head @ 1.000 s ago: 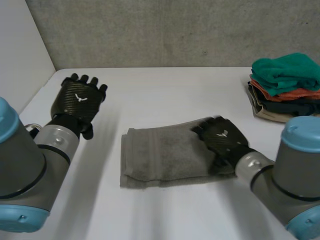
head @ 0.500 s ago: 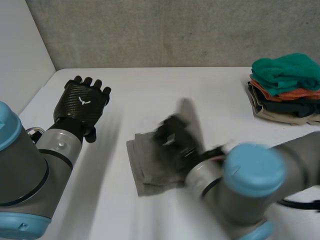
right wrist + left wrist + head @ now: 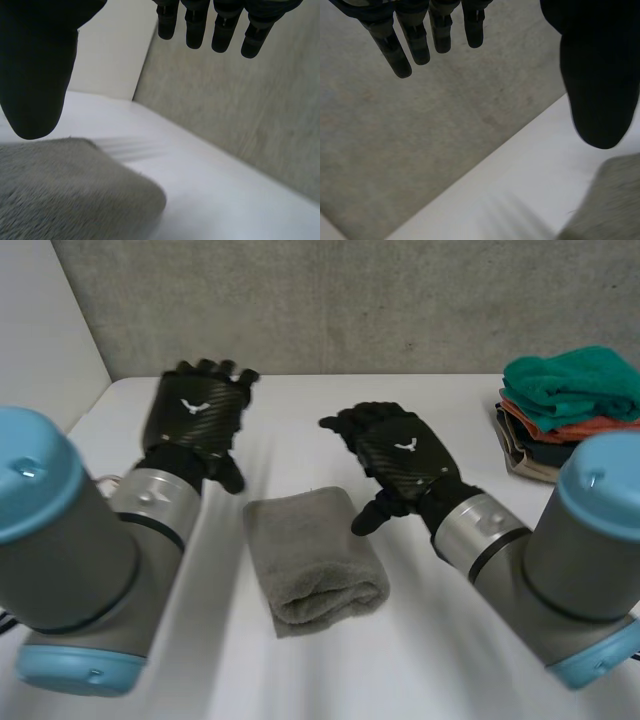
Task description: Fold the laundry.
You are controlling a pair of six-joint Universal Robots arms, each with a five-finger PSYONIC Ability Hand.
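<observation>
The left hand point(image 3: 195, 418) and right hand point(image 3: 400, 455) hover with fingers straight, holding nothing, the left pointing toward the far edge, the right mostly leftward. Between them, the folded grey towel point(image 3: 315, 560) lies mid-way across the counter point(image 3: 300, 400), its long axis running from far edge to near edge.

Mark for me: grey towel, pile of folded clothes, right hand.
grey towel point(image 3: 315, 555), head view, middle of its upper face.
pile of folded clothes point(image 3: 568, 388), head view, on its green top layer.
right hand point(image 3: 402, 456), head view, back of the hand.
</observation>
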